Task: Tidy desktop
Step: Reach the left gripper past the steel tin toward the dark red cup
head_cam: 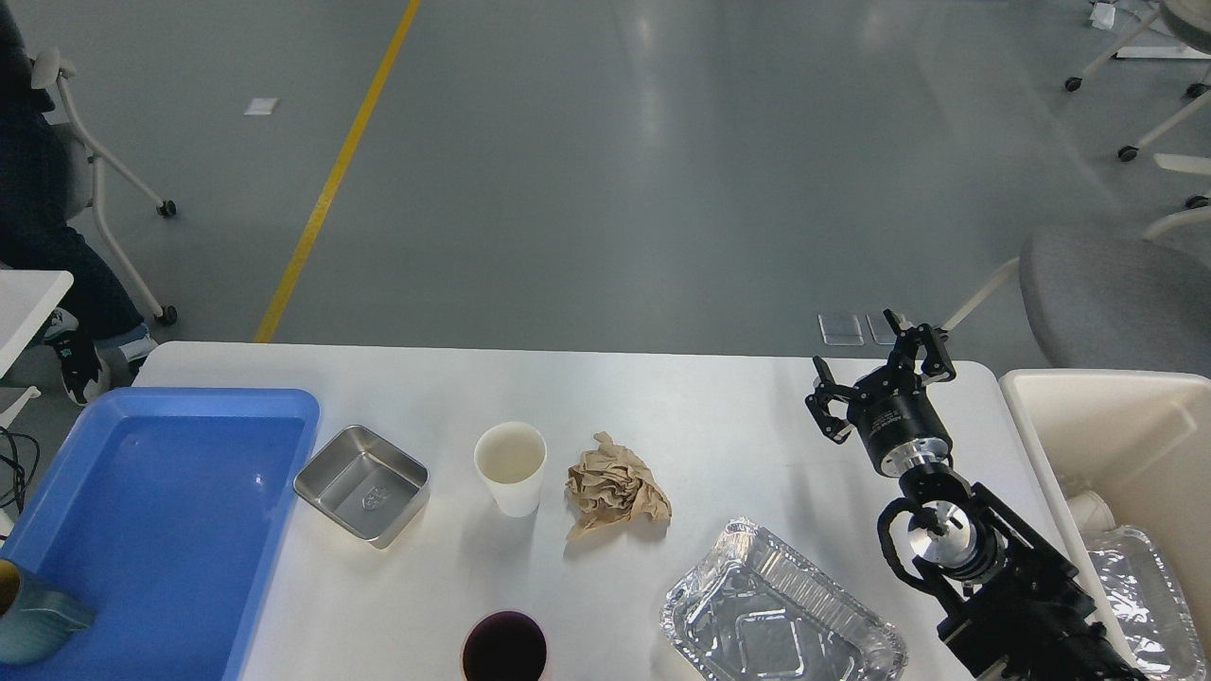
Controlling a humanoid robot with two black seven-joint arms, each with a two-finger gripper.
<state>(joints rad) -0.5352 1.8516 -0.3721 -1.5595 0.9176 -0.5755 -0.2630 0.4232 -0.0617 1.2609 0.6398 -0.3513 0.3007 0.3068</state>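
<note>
The white-grey desktop fills the lower half of the head view. On it, from left to right, stand a square steel dish, a white paper cup, a crumpled brown paper ball and an empty foil tray. A dark purple cup is at the front edge. My right gripper is open and empty, held above the desktop's far right part, well right of the paper ball. My left gripper is out of view.
A blue plastic tray lies on the left with a teal mug in its front corner. A cream plastic bin at the right holds a foil tray and a white cup. Office chairs stand on the grey floor beyond.
</note>
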